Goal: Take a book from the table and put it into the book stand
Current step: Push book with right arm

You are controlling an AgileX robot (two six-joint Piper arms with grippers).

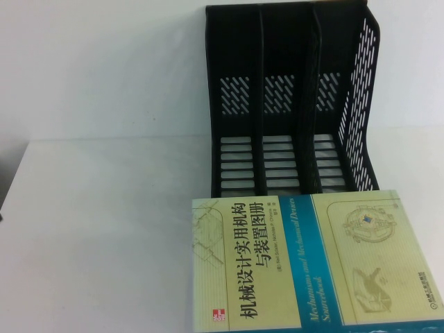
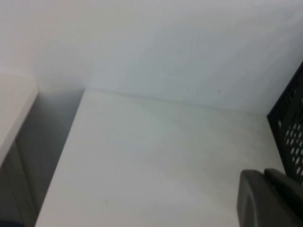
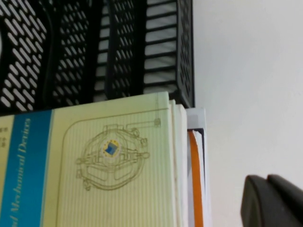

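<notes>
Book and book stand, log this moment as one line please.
book: flat on stack, untouched | book stand: slots empty | left gripper: over table | right gripper: beside book

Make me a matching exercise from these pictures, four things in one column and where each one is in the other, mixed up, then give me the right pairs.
Things:
1. book
2. book stand
3. left gripper
4. right gripper

Places:
A. standing upright at the table's far side, slots empty
B. over bare tabletop, the stand's side panel near it
C. lying flat in front of the stand, cover up
D. beside the book's page edges

Pairs: 1-C, 2-A, 3-B, 4-D
</notes>
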